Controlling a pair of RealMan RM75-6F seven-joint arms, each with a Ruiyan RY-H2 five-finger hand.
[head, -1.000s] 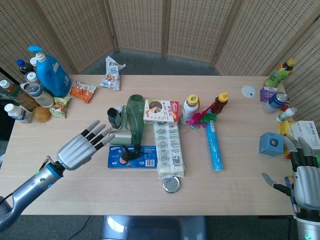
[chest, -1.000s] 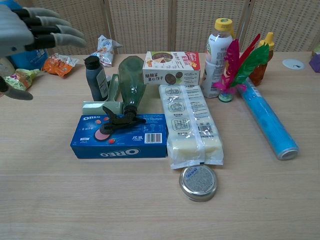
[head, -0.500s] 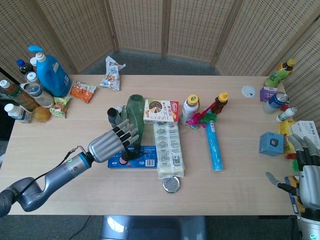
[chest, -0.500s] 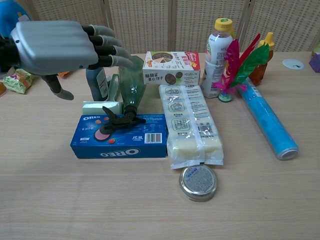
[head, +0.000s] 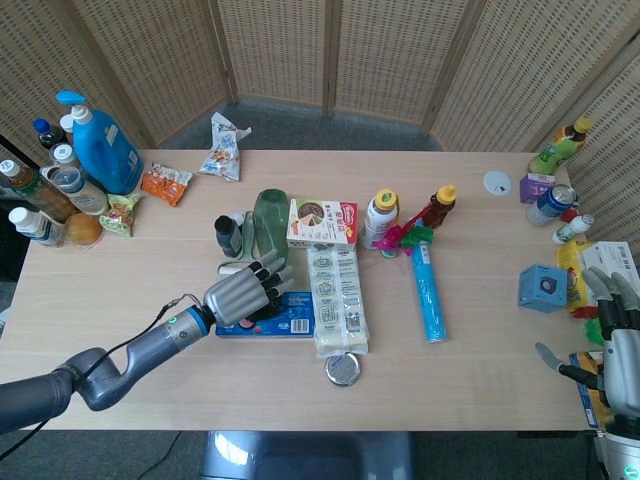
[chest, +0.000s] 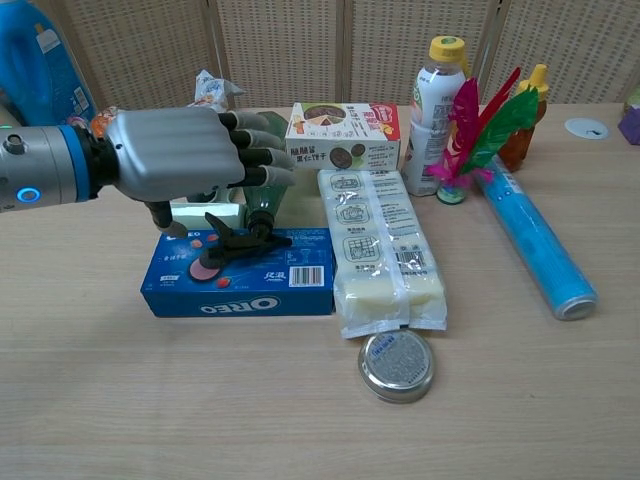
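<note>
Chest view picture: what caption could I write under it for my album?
Robot's grey left hand hovers, fingers spread, over a green plastic spray bottle lying across a blue Oreo box.

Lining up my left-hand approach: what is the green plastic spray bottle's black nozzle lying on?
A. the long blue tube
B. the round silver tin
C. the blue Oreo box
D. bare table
C: the green spray bottle's black nozzle rests on the blue Oreo box, just under the left hand.

One brand name showing legibly.
Reading "OREO" in white on the blue biscuit box (chest: 240, 285) at lower left of the chest view, once on its front edge and once on its top near the upper left corner; remaining print too small to read.
</note>
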